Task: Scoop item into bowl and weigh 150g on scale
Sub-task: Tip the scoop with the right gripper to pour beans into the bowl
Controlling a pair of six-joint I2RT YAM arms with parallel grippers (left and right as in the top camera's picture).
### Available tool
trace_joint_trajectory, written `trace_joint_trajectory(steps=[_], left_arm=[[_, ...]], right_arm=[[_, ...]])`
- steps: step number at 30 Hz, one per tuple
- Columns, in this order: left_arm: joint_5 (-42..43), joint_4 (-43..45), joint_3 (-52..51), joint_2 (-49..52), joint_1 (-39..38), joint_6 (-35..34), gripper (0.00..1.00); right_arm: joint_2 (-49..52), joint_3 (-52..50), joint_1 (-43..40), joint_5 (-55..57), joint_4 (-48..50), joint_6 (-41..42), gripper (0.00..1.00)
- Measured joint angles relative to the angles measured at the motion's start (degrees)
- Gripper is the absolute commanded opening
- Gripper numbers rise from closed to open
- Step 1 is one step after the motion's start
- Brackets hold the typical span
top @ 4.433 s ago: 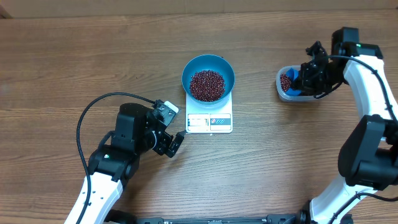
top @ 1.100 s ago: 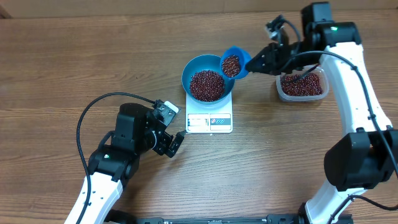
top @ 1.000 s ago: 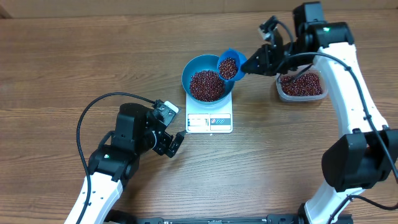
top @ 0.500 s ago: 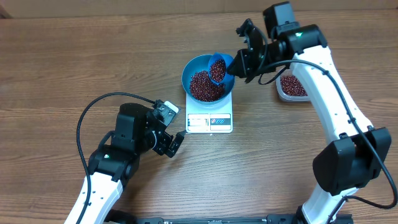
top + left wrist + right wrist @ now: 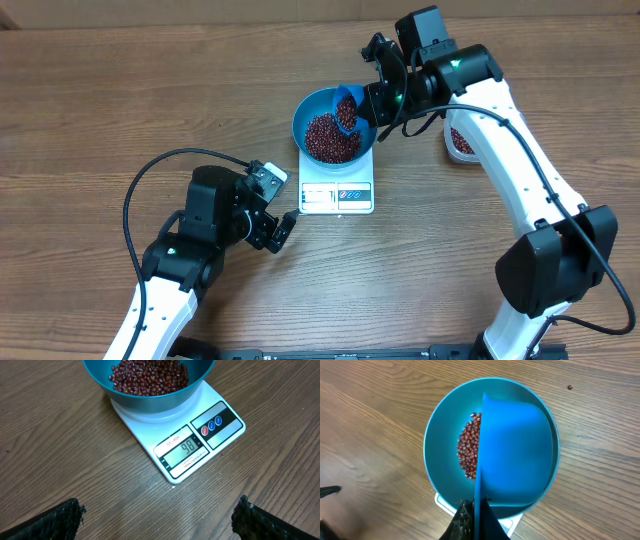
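Your right gripper (image 5: 373,102) was in the upper centre of the overhead view, its jaws pressed together on the handle of the small blue scoop (image 5: 349,108). The scoop was tipped on edge over the right side of the blue bowl (image 5: 303,112), with its mouth turned toward the bowl's middle. From overhead, some dark red showed in that mouth. In the right wrist view only the scoop's smooth back was visible, covering the right half of the bowl.

The beans (image 5: 328,138) lay as a loose heap in the bottom of the bowl. The bowl stood on the white scale (image 5: 337,197) at the centre of the frame, with the scale's display strip toward the lower edge. In the left wrist view the display (image 5: 186,448) read 98.

Your left gripper (image 5: 160,524) was at the lower left of the overhead view. Its jaws were spread wide over the wooden table (image 5: 100,90) and it faced the scale without touching it. Its two fingertips showed at the bottom corners of the left wrist view.

A clear tub (image 5: 458,142) with beans in it stood to the right of the bowl, mostly hidden behind your right arm.
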Motion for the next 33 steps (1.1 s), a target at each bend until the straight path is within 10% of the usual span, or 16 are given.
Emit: trace_joint_trajectory(steps=[33], left_arm=[[0.0,0.0,0.0,0.0,0.0,0.0,0.99]], right_arm=[[0.0,0.02,4.79,11.56,1.25,0.0,0.04]])
